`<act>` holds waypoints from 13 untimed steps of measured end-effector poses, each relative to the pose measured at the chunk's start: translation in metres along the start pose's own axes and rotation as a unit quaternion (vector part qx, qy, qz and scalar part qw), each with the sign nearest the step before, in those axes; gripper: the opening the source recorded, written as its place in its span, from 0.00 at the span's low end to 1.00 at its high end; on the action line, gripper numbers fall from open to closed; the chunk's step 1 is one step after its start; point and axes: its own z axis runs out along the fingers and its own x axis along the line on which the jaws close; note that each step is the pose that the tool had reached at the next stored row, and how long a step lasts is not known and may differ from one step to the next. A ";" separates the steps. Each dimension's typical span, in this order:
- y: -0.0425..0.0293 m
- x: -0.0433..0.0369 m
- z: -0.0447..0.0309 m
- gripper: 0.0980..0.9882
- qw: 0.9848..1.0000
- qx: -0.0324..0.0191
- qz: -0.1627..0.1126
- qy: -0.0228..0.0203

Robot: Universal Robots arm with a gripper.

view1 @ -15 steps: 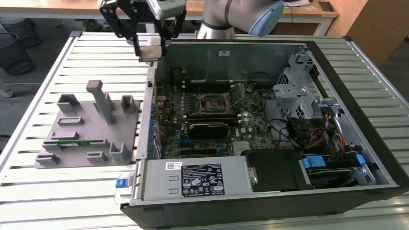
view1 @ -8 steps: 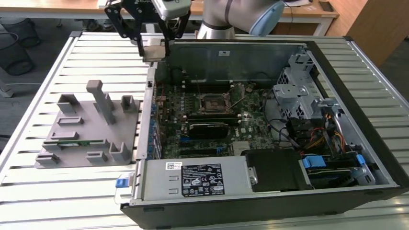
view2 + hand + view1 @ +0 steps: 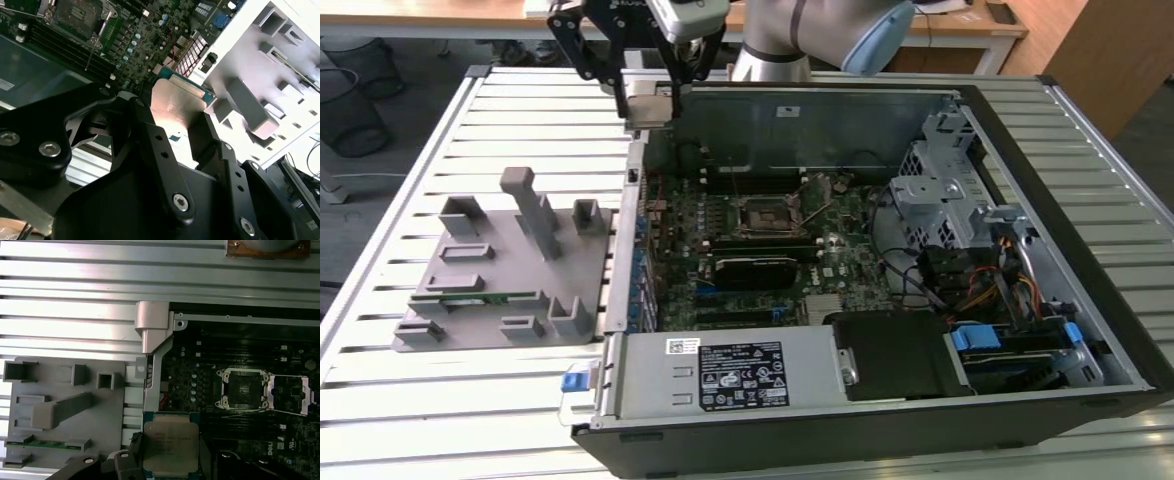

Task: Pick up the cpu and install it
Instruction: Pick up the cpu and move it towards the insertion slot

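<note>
Now the gripper (image 3: 650, 85) hangs above the far corner of the open computer case (image 3: 854, 440), on the exterior view's left, and its 2 black fingers (image 3: 150, 137) are set wide around the cpu (image 3: 648, 103). The cpu is clear of every surface and pinched by 2 opposite edges. Its flat metal face shines between the fingers in the second wrist view, and a thin green rim shows along 1 side. In the first wrist view the chip hangs over the case's side wall, between the grey holder tray (image 3: 65, 410) and the motherboard (image 3: 200, 385). The socket (image 3: 243, 388) sits on the motherboard well apart from the cpu. Its square frame is bare and its metal load plate (image 3: 292, 395) is swung open beside it. The grey holder tray lies on the slatted metal table (image 3: 480, 420) just beside the case. A long green memory stick (image 3: 45, 443) rests in 1 of its slots.
</note>
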 end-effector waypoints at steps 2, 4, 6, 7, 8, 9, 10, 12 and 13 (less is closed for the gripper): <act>-0.0001 -0.0014 0.0001 0.49 1.000 0.000 0.000 0.000; -0.0001 -0.0028 0.0001 0.49 1.000 0.000 0.000 0.000; -0.0002 -0.0041 0.0002 0.49 1.000 0.000 0.000 0.000; -0.0002 -0.0048 0.0002 0.49 1.000 0.000 0.000 0.000; -0.0002 -0.0055 0.0002 0.49 1.000 0.000 0.000 0.000; -0.0003 -0.0062 0.0002 0.49 1.000 0.000 0.000 0.000; -0.0003 -0.0068 0.0002 0.49 1.000 0.000 0.000 0.000; -0.0003 -0.0079 0.0003 0.49 1.000 0.000 0.000 0.000; -0.0004 -0.0084 0.0003 0.49 1.000 0.000 0.000 0.000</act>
